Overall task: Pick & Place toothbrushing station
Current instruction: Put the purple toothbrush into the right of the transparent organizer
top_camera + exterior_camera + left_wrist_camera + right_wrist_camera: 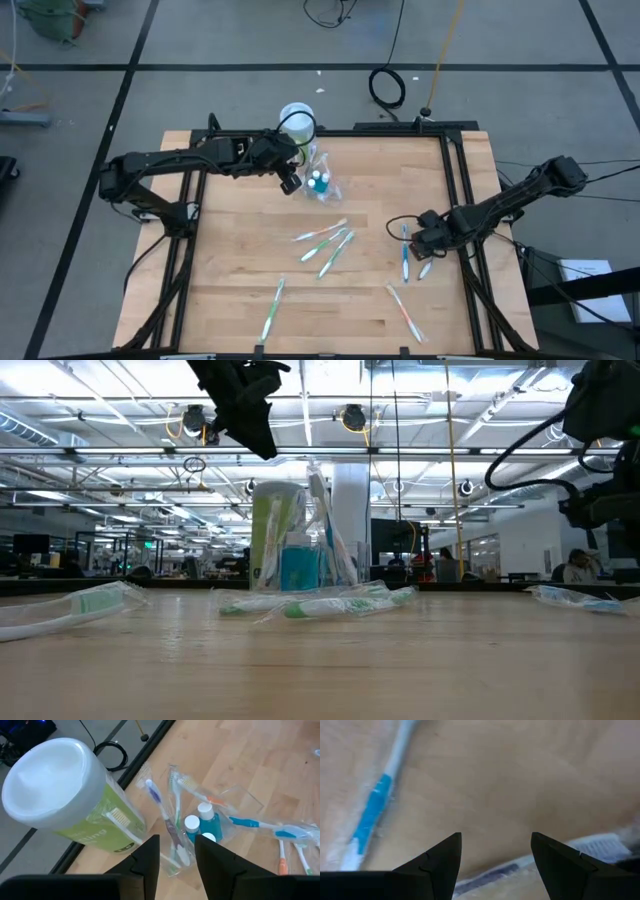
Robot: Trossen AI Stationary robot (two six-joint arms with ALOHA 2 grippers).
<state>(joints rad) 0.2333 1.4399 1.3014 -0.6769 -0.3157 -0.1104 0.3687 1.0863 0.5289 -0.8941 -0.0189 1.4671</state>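
Note:
The toothbrushing station (321, 182) is a clear plastic holder standing on its base on the table at the far middle. It holds several toothbrushes and small blue bottles with white caps (195, 826). Close behind it stands a green canister with a white lid (297, 122). My left gripper (176, 839) hangs open just left of and above the station (305, 550), slanting down at it, its fingers clear of it. My right gripper (495, 835) is open and points down over the table's right side, between a blue toothbrush (370, 815) and a wrapped one (592, 845).
Wrapped toothbrushes lie loose on the table: a cluster at the centre (325, 242), one near the front left (272, 310), one at the front right (405, 310), and two by my right gripper (406, 256). Black frame rails (462, 200) run along the table's sides.

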